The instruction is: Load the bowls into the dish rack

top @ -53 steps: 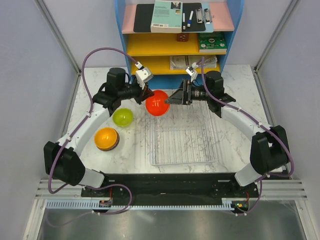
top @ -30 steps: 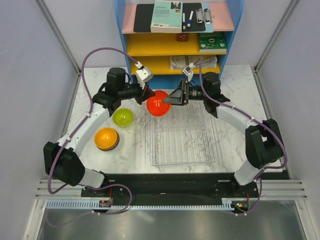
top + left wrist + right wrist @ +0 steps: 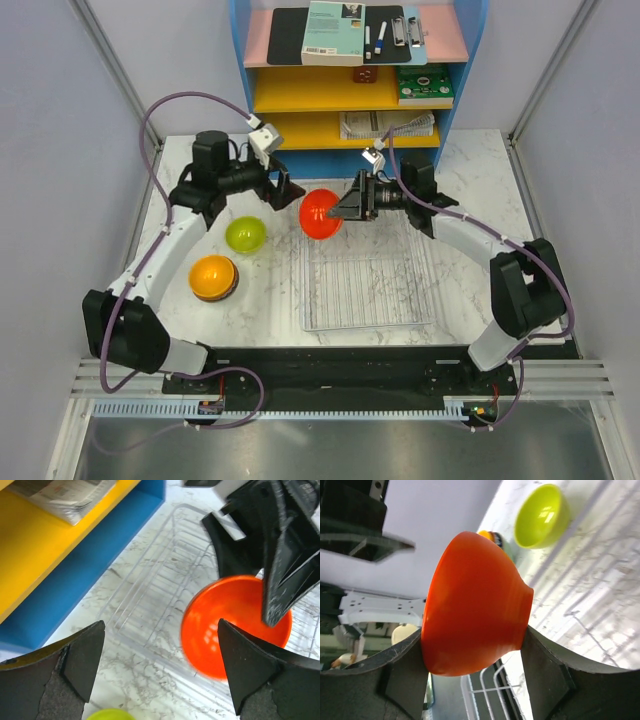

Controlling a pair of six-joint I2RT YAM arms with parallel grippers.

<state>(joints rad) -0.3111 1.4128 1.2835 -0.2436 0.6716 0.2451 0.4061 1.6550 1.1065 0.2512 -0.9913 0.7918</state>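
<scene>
On the left side of the marbled worktop (image 3: pixel 190 170) an orange bowl (image 3: pixel 213 276) rests nearest the arm bases, with something darker showing under its edge. Just beyond it, a little to the right, a lime-green bowl (image 3: pixel 245 234) stands upright and apart from the orange one. Farther back, the left tool (image 3: pixel 283 189) hangs with its jaws spread wide and nothing between them. Its wrist view looks down between the two dark fingers (image 3: pixel 75 655) at worktop and a large stretch of the wire. Just to its right, a glossy red bowl (image 3: pixel 318 214) is tilted slightly, its mouth facing mostly up. The right tool (image 3: pixel 337 208) is clamped across the bowl from mouth to foot. In the right wrist view, one finger (image 3: pixel 402 677) lies against each side of the bowl. The bowl is at the far-left corner of the dish rack (image 3: pixel 370 285); whether it touches the wire cannot be told. The rack lies flat, right of centre, holding no bowls.
</scene>
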